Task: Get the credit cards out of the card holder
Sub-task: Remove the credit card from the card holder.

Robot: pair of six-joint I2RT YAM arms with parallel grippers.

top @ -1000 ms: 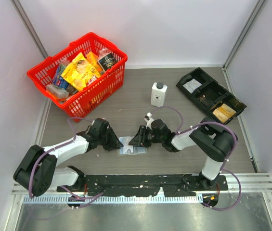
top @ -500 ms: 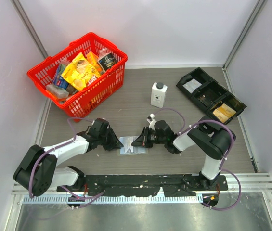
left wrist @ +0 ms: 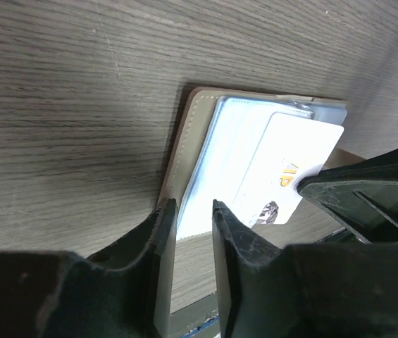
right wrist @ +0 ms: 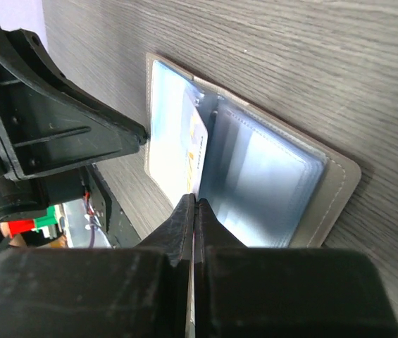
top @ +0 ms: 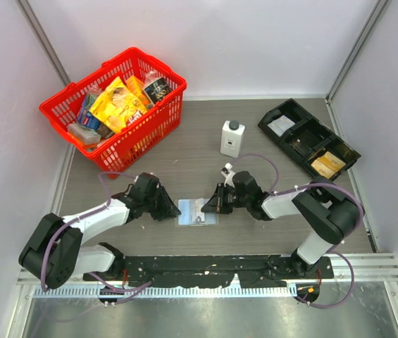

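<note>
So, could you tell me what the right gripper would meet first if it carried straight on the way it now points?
Probably the left gripper. The right gripper, shut on a white plastic card, points across the open taupe leather card holder towards it; depth is uncertain.

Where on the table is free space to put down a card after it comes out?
Bare wood lies between the red plastic basket and the white bottle, and right of the right gripper, below the long black tray. It is crowded at the open taupe card holder, where the left gripper and right gripper meet.
</note>
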